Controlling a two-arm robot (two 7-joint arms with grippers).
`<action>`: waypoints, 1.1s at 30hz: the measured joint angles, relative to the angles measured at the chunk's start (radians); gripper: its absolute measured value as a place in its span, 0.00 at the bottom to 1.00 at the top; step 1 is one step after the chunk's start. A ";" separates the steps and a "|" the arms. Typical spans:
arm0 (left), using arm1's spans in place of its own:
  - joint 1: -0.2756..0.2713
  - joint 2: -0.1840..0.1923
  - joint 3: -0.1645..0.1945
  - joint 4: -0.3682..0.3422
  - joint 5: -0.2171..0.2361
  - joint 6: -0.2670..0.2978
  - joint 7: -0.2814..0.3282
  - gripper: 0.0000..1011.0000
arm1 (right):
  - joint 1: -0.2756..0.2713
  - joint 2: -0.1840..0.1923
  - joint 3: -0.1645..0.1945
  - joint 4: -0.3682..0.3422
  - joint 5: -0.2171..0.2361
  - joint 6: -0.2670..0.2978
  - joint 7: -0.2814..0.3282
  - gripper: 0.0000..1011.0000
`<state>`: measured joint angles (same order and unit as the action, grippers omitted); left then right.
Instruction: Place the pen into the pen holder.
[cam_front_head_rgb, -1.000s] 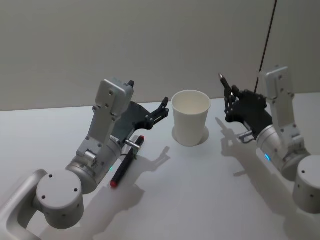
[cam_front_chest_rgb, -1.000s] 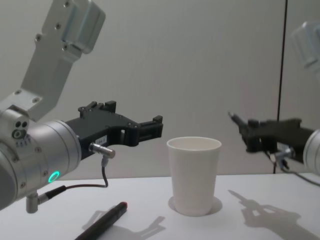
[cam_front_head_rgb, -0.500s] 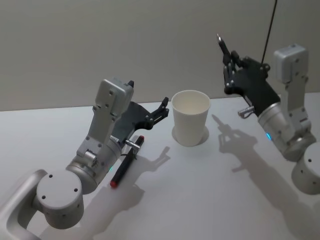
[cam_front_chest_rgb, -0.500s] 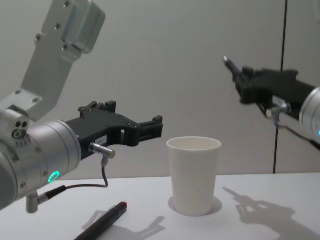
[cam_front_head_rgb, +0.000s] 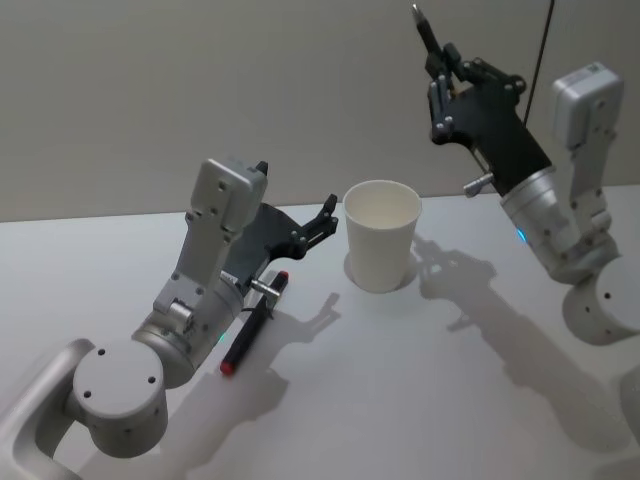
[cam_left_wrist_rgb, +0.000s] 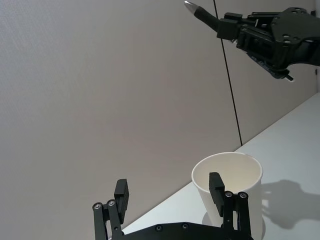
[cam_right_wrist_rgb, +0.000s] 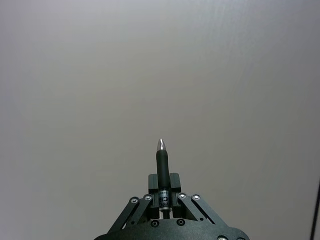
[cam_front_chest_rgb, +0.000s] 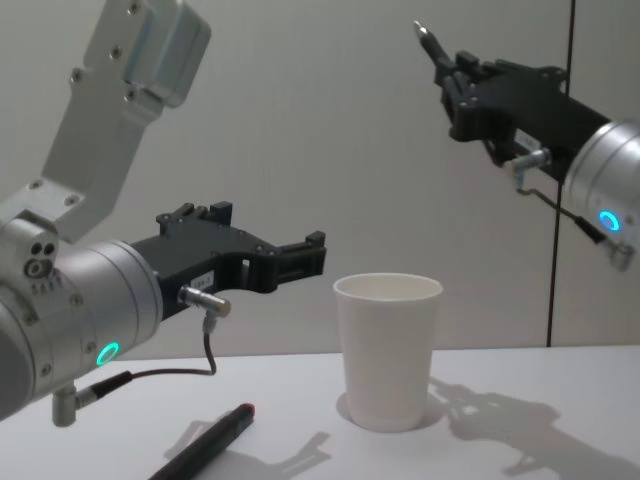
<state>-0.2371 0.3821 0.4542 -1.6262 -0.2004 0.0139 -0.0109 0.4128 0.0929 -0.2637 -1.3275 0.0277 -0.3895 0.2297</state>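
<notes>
1. Two arms reach over the white bench (cam_front_head_rgb: 400, 400). The right claw (cam_front_head_rgb: 438, 72) is held high, well above the pen holder (cam_front_head_rgb: 381, 240) and a little to its right.
2. That claw is clamped tight on a dark pen (cam_front_head_rgb: 428, 38). The pen sticks out past the fingertips, with its silver tip pointing up and away from the holder.
3. The pen holder, a white paper cup, stands upright on the bench, far below the right claw and just ahead of the left claw (cam_front_head_rgb: 322, 218).
4. The left claw hovers level above the bench. Its fingers are spread wide with nothing between them, and they stop short of the cup's wall.
5. Below and behind the left claw, a black-and-red pen (cam_front_head_rgb: 252, 325) lies flat on the bench.
</notes>
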 joint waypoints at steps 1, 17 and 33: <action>0.000 0.000 0.000 0.000 0.000 0.000 0.000 0.99 | 0.012 -0.005 -0.002 0.021 -0.001 -0.017 0.007 0.12; 0.000 0.000 0.000 0.000 0.000 0.000 0.000 0.99 | 0.087 -0.047 -0.025 0.199 -0.031 -0.136 0.047 0.12; 0.000 0.000 0.000 0.000 0.000 0.000 0.000 0.99 | 0.143 -0.087 -0.053 0.363 -0.039 -0.213 0.062 0.12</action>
<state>-0.2371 0.3821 0.4542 -1.6262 -0.2004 0.0139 -0.0110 0.5558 0.0060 -0.3163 -0.9648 -0.0113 -0.6025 0.2915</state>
